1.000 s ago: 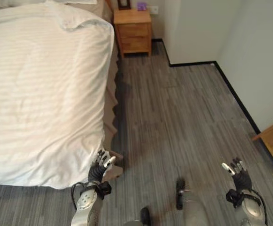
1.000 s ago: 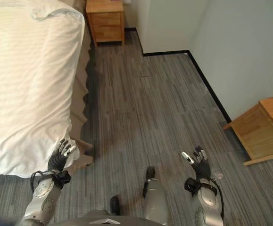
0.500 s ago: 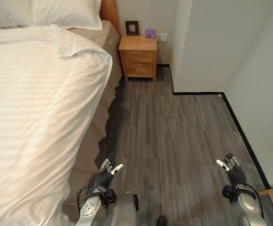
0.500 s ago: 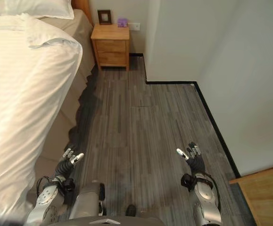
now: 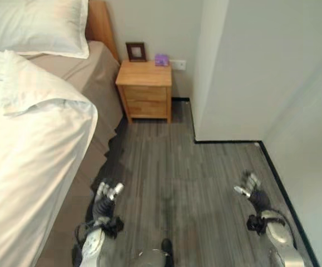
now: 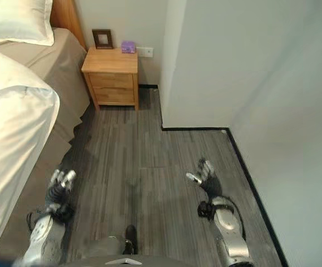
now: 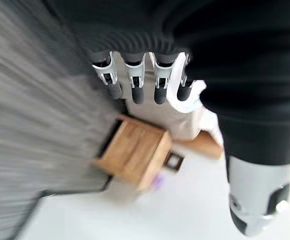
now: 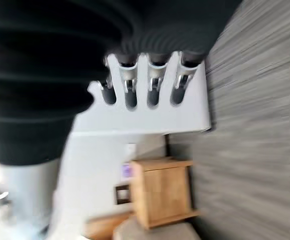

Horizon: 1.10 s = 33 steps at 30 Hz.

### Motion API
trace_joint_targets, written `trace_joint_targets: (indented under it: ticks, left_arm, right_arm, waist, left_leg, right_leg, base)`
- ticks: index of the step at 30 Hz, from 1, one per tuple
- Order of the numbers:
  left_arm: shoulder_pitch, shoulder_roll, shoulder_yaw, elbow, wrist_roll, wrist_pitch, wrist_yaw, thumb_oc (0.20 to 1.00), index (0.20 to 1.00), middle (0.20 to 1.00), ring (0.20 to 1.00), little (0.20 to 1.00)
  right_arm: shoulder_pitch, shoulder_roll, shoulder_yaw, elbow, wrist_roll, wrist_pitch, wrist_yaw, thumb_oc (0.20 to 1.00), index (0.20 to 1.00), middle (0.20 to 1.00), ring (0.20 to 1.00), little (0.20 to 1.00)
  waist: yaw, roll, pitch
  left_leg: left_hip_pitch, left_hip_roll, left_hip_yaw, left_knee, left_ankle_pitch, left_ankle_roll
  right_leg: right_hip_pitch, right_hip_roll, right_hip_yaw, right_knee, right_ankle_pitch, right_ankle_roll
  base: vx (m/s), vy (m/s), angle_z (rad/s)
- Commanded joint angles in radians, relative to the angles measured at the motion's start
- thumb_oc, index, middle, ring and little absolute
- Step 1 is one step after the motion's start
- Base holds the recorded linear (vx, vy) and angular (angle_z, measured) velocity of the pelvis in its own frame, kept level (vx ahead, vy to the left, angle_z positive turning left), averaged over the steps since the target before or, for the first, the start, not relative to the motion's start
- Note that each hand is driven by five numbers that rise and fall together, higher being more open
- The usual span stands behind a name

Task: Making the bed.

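You are looking down at a bedroom with grey wood-plank flooring (image 5: pixel 205 167). The bed (image 5: pixel 94 83) runs along your left side, well apart from your right hand. A white striped duvet (image 5: pixel 27 156) covers most of it, its upper edge rumpled and folded back just below a white pillow (image 5: pixel 33 28) that lies at the head of the bed. Between pillow and duvet, and down the side of the mattress, a tan sheet (image 5: pixel 97 100) is exposed. A wooden headboard (image 5: pixel 98 25) rises behind the pillow. Just beside the head of the bed stands a wooden nightstand (image 5: pixel 145 89) with drawers, set against the white wall (image 5: pixel 249 67). On its top sit a small dark picture frame (image 5: pixel 135 51) and a small purple object (image 5: pixel 161 59). Your left hand (image 5: pixel 105 197) hangs low over the floor close to the side of the bed, touching nothing; its fingers (image 7: pixel 134 82) are relaxed and only loosely bent, holding nothing. Your right hand (image 5: pixel 251 189) hangs over the floor on the other side, near the black skirting at the foot of the wall, its fingers (image 8: pixel 152 87) likewise loose and empty. Past each hand's fingers, the wrist views show the nightstand in the distance.
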Motion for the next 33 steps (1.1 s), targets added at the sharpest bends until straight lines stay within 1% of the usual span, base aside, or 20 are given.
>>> trace_joint_targets:
  ticks: [1,2,3,4,5,6,7,8,9,10,11,13,14,15,16,17,18,23,25,33]
  left_arm:
    - [0.056,0.110,0.028,-0.098,-0.047,-0.085,0.028,1.000,1.000,1.000,1.000,1.000]
    - [0.046,0.113,0.019,-0.093,-0.048,-0.089,0.024,1.000,1.000,1.000,1.000,1.000]
    - [0.045,0.118,0.013,-0.097,-0.046,-0.099,0.021,1.000,1.000,1.000,1.000,1.000]
    - [0.024,0.134,-0.014,-0.082,-0.040,-0.104,0.013,1.000,1.000,1.000,1.000,1.000]
    - [0.006,0.141,-0.029,-0.072,-0.031,-0.111,0.021,1.000,1.000,1.000,1.000,1.000]
    - [0.006,0.141,-0.029,-0.071,-0.031,-0.112,0.021,1.000,1.000,1.000,1.000,1.000]
    - [-0.019,0.138,-0.070,-0.072,-0.029,-0.097,-0.003,1.000,1.000,1.000,1.000,1.000]
    - [-0.012,0.124,-0.072,-0.063,-0.023,-0.092,-0.015,1.000,1.000,1.000,1.000,1.000]
    - [-0.040,0.112,-0.088,-0.014,-0.049,-0.086,-0.021,1.000,1.000,1.000,1.000,1.000]
    - [-0.053,0.098,-0.097,-0.003,-0.066,-0.079,-0.023,1.000,1.000,1.000,1.000,1.000]
    - [-0.067,0.087,-0.113,0.011,-0.087,-0.072,-0.021,1.000,1.000,1.000,1.000,1.000]
    - [-0.076,0.090,-0.131,0.034,-0.072,-0.057,-0.026,1.000,1.000,1.000,1.000,1.000]
    - [-0.077,0.091,-0.131,0.034,-0.072,-0.057,-0.026,1.000,1.000,1.000,1.000,1.000]
    - [-0.079,0.091,-0.141,0.046,-0.061,-0.053,-0.028,1.000,1.000,1.000,1.000,1.000]
    - [-0.076,0.088,-0.149,0.052,-0.050,-0.051,-0.030,1.000,1.000,1.000,1.000,1.000]
    - [-0.066,0.093,-0.145,0.050,-0.038,-0.049,-0.027,1.000,1.000,1.000,1.000,1.000]
    - [-0.061,0.095,-0.144,0.045,-0.034,-0.050,-0.020,1.000,1.000,1.000,1.000,1.000]
    - [-0.036,0.107,-0.125,0.028,-0.018,-0.047,-0.030,1.000,1.000,1.000,1.000,1.000]
    - [-0.012,0.107,-0.103,0.038,-0.020,-0.049,-0.021,1.000,1.000,1.000,1.000,1.000]
    - [0.020,0.114,-0.092,0.037,-0.013,-0.046,-0.032,1.000,1.000,1.000,1.000,1.000]
  right_arm:
    - [-0.036,-0.041,-0.006,-0.037,-0.029,-0.048,0.041,1.000,1.000,1.000,1.000,1.000]
    - [-0.035,-0.053,0.002,-0.035,-0.026,-0.048,0.058,1.000,1.000,1.000,1.000,1.000]
    - [-0.026,-0.072,0.007,-0.036,-0.033,-0.044,0.072,1.000,1.000,1.000,1.000,1.000]
    - [0.020,-0.092,0.000,-0.064,-0.023,-0.038,0.092,1.000,1.000,1.000,1.000,1.000]
    - [0.058,-0.104,-0.020,-0.060,-0.044,-0.035,0.080,1.000,1.000,1.000,1.000,1.000]
    - [0.058,-0.103,-0.020,-0.060,-0.044,-0.035,0.080,1.000,1.000,1.000,1.000,1.000]
    - [0.077,-0.097,-0.011,-0.068,0.003,-0.031,0.120,1.000,1.000,1.000,1.000,1.000]
    - [0.086,-0.105,0.003,-0.067,0.029,-0.034,0.122,1.000,1.000,1.000,1.000,1.000]
    - [0.091,-0.134,-0.022,-0.056,0.017,-0.034,0.110,1.000,1.000,1.000,1.000,1.000]
    - [0.097,-0.139,-0.039,-0.061,0.016,-0.033,0.098,1.000,1.000,1.000,1.000,1.000]
    - [0.103,-0.138,-0.050,-0.072,0.023,-0.037,0.088,1.000,1.000,1.000,1.000,1.000]
    - [0.131,-0.126,-0.068,-0.079,0.022,-0.040,0.080,1.000,1.000,1.000,1.000,1.000]
    - [0.131,-0.125,-0.068,-0.079,0.022,-0.040,0.080,1.000,1.000,1.000,1.000,1.000]
    - [0.152,-0.120,-0.081,-0.080,0.012,-0.044,0.075,1.000,1.000,1.000,1.000,1.000]
    - [0.154,-0.116,-0.077,-0.066,-0.002,-0.042,0.067,1.000,1.000,1.000,1.000,1.000]
    - [0.157,-0.110,-0.069,-0.059,-0.013,-0.038,0.065,1.000,1.000,1.000,1.000,1.000]
    - [0.161,-0.100,-0.059,-0.051,-0.025,-0.035,0.068,1.000,1.000,1.000,1.000,1.000]
    - [0.157,-0.089,-0.021,-0.054,-0.030,-0.022,0.104,1.000,1.000,1.000,1.000,1.000]
    - [0.139,-0.090,0.007,-0.054,-0.032,-0.016,0.114,1.000,1.000,1.000,1.000,1.000]
    - [0.126,-0.093,0.012,-0.042,-0.042,-0.010,0.117,1.000,1.000,1.000,1.000,1.000]
  waist:
    - [-0.013,-0.006,-0.008]
    - [-0.033,-0.012,-0.006]
    - [-0.062,-0.031,-0.006]
    - [-0.091,-0.052,-0.005]
    - [-0.093,-0.061,-0.003]
    - [-0.096,-0.063,-0.005]
    - [-0.086,-0.072,-0.014]
    - [-0.074,-0.089,-0.009]
    - [-0.100,-0.092,0.002]
    - [-0.129,-0.092,0.004]
    - [-0.154,-0.087,0.006]
    - [-0.186,-0.085,0.002]
    - [-0.186,-0.086,-0.002]
    - [-0.205,-0.076,-0.012]
    - [-0.200,-0.068,-0.016]
    - [-0.199,-0.064,-0.020]
    - [-0.202,-0.067,-0.029]
    - [-0.186,-0.071,-0.041]
    - [-0.172,-0.070,-0.040]
    - [-0.153,-0.068,-0.034]
  left_leg:
    - [0.063,0.038,-0.102,-0.100,0.169,-0.067]
    - [0.081,0.031,-0.154,-0.089,0.163,-0.079]
    - [0.104,0.012,-0.236,-0.079,0.135,-0.100]
    - [0.098,0.009,-0.357,-0.075,0.118,-0.119]
    - [0.089,0.005,-0.411,-0.074,0.112,-0.126]
    - [0.084,0.003,-0.415,-0.075,0.117,-0.127]
    - [0.050,-0.011,-0.488,-0.028,0.113,-0.138]
    - [0.032,-0.006,-0.530,0.004,0.090,-0.155]
    - [-0.029,0.012,-0.454,0.068,0.096,-0.170]
    - [-0.056,0.036,-0.348,0.081,0.089,-0.168]
    - [-0.059,0.073,-0.195,0.061,0.092,-0.165]
    - [-0.045,0.117,0.032,0.052,0.085,-0.156]
    - [-0.048,0.116,0.033,0.049,0.089,-0.156]
    - [-0.034,0.135,0.152,-0.008,0.111,-0.161]
    - [-0.033,0.131,0.146,-0.036,0.119,-0.168]
    - [-0.022,0.112,0.091,-0.079,0.133,-0.171]
    - [-0.013,0.106,0.064,-0.108,0.141,-0.172]
    - [0.021,0.100,0.049,-0.165,0.157,-0.172]
    - [0.033,0.093,0.037,-0.171,0.154,-0.169]
    - [0.035,0.080,0.014,-0.163,0.143,-0.162]
  right_leg:
    - [0.104,-0.062,0.065,-0.530,0.194,0.097]
    - [0.096,-0.042,0.101,-0.650,0.196,0.099]
    - [0.116,0.001,0.201,-0.930,0.191,0.109]
    - [0.152,0.064,0.431,-1.065,0.138,0.158]
    - [0.172,0.084,0.498,-1.082,0.128,0.167]
    - [0.169,0.081,0.496,-1.084,0.131,0.167]
    - [0.204,0.075,0.517,-1.062,0.103,0.158]
    - [0.220,0.070,0.449,-1.098,0.109,0.131]
    - [0.244,0.053,0.374,-1.122,0.100,0.112]
    - [0.258,0.041,0.327,-1.139,0.103,0.111]
    - [0.275,0.031,0.268,-1.152,0.101,0.107]
    - [0.296,0.019,0.183,-1.166,0.095,0.101]
    - [0.291,0.018,0.184,-1.166,0.097,0.101]
    - [0.298,0.022,0.137,-1.176,0.091,0.097]
    - [0.298,0.029,0.122,-1.176,0.085,0.091]
    - [0.303,0.038,0.116,-1.186,0.083,0.087]
    - [0.306,0.039,0.098,-1.189,0.089,0.089]
    - [0.324,0.045,0.086,-1.213,0.093,0.093]
    - [0.331,0.046,0.090,-1.210,0.093,0.093]
    - [0.327,0.039,0.093,-1.183,0.082,0.092]
  base:
    - [0.43,-0.172,1.67]
    - [0.51,-0.283,2.09]
    - [0.76,-0.480,1.91]
    - [0.63,-0.499,1.94]
    - [0.32,-0.324,2.60]
    - [0.14,-0.236,3.97]
    - [0.21,-0.403,4.64]
    - [0.22,-0.578,3.59]
    - [0.17,-0.534,3.29]
    - [0.01,-0.310,2.73]
    - [-0.02,-0.190,2.87]
    - [-0.04,-0.141,1.79]
    - [-0.03,-0.077,1.76]
    - [-0.01,-0.040,1.55]
    - [0.01,-0.043,0.99]
    - [0.04,-0.058,0.56]
    - [0.03,-0.045,0.33]
    - [0.03,0.001,-0.39]
    - [0.03,0.051,-0.75]
    - [0.02,0.066,-0.06]
